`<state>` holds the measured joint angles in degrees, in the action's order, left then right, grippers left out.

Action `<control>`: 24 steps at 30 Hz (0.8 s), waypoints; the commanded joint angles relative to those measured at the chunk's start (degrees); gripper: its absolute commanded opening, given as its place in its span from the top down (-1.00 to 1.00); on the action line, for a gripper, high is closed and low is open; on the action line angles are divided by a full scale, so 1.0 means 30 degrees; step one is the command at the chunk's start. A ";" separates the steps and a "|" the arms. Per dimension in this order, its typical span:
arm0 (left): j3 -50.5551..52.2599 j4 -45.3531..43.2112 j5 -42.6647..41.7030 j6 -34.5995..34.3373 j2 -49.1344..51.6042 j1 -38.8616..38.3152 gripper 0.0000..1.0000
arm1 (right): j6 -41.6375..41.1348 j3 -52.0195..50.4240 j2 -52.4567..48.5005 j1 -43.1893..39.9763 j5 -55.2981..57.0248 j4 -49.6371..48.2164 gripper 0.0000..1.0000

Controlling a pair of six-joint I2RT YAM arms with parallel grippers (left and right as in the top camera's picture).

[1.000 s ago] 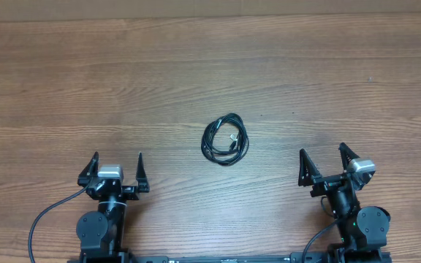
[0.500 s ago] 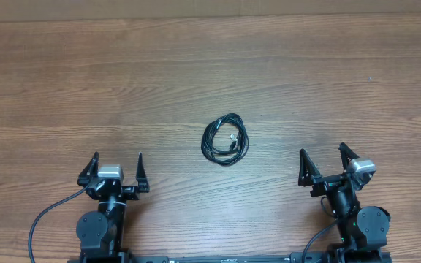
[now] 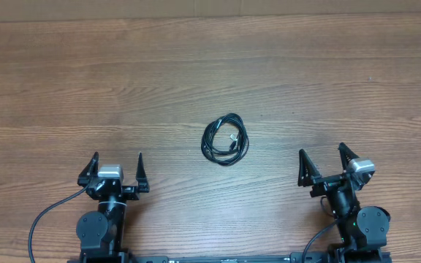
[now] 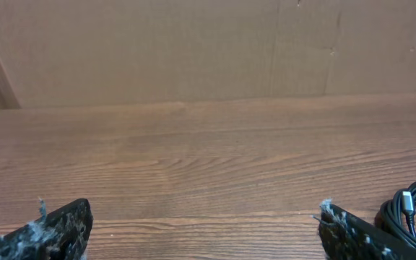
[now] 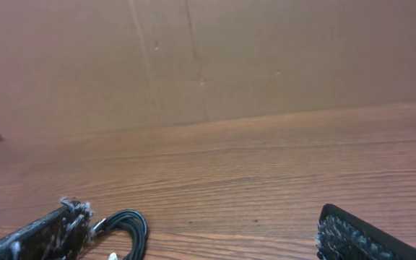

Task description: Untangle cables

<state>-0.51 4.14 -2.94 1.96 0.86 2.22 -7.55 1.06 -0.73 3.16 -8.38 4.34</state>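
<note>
Overhead, cables (image 3: 225,140): one small tangled coil mid-worktop (image 3: 196,58), ahead of and between both arms.
Overhead, tools: left tool (image 3: 116,157) and right tool (image 3: 321,150) both spread wide, holding nothing.
Overhead, room: bare wood all round; the far edge is well apart from the coil.
Left wrist, approach: the coil lies low right; pinch one outer loop, not the bundle.
Right wrist, approach: the coil lies low left; take an opposite strand and part gently.
</note>
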 commanded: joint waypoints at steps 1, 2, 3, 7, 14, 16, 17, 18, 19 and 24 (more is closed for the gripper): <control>0.0080 0.0051 0.0058 0.0357 -0.0189 -0.0146 -0.99 | -0.1078 -0.0197 0.0087 0.0160 -0.0525 -0.0109 -1.00; 0.0080 0.0051 0.0058 0.0357 -0.0189 -0.0146 -0.99 | -0.1166 -0.0204 0.0044 0.0160 -0.0568 -0.0124 -1.00; 0.0080 0.0051 0.0058 0.0357 -0.0189 -0.0146 -0.99 | -0.1392 -0.0204 -0.0007 0.0160 -0.0597 -0.0124 -1.00; 0.0080 0.0095 0.0284 0.0372 -0.0182 -0.0124 -0.99 | -0.2120 -0.0153 -0.0627 0.0160 -0.1246 -0.0102 -1.00; 0.0080 -0.0007 0.0976 -0.0976 -0.0182 -0.0124 -0.99 | -0.3140 0.1304 -0.2208 0.0160 -0.3475 0.1902 -1.00; 0.0080 -0.0117 0.0969 -0.1158 -0.0182 -0.0124 -0.99 | -0.3140 0.1894 -0.2499 0.0160 -0.3614 0.2324 -1.00; 0.0073 -0.0175 0.0969 -0.1151 -0.0182 -0.0124 -0.99 | -0.3140 0.2222 -0.2630 0.0160 -0.3621 0.2572 -1.00; 0.0000 -0.0153 0.0969 -0.1151 -0.0182 -0.0124 -0.99 | -0.3140 0.2630 -0.2805 0.0160 -0.3614 0.2885 -1.00; -0.0153 -0.0080 0.0954 -0.1158 -0.0175 -0.0124 -0.99 | -0.3133 0.3082 -0.3009 0.0160 -0.3614 0.3213 -1.00; -0.2229 0.1508 0.0444 -0.1304 0.0138 -0.0124 -0.99 | -0.3009 0.6178 -0.4517 0.0153 -0.3599 0.4969 -1.00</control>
<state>-2.13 7.14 -0.84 -0.80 0.86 2.22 -16.60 13.58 -12.29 3.16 -18.68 17.87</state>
